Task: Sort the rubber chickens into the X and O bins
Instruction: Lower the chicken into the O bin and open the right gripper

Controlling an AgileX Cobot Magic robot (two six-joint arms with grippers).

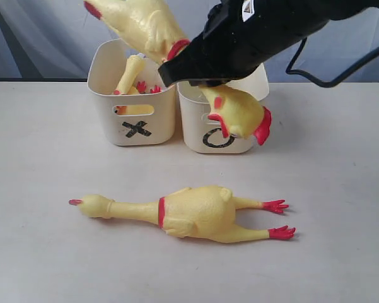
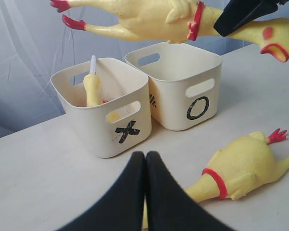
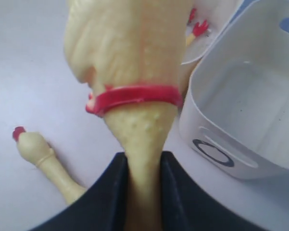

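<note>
Front chicken (image 1: 189, 211) lies on table (image 1: 340, 240), unsorted. We see R gripper (image 3: 143, 162) clamped on neck of second chicken (image 1: 145, 25), above the bins. O bin (image 1: 198, 126) looks empty; X bin (image 1: 104, 107) holds at least one. L gripper (image 2: 145, 161) closed, empty.

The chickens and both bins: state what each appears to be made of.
Held chicken and lying chicken: probably soft rubber or vinyl, matte yellow with pimpled skin and moulded red trim. X bin and O bin: likely rigid plastic, smooth cream with a slight sheen, rounded corners, moulded slot handles.
</note>
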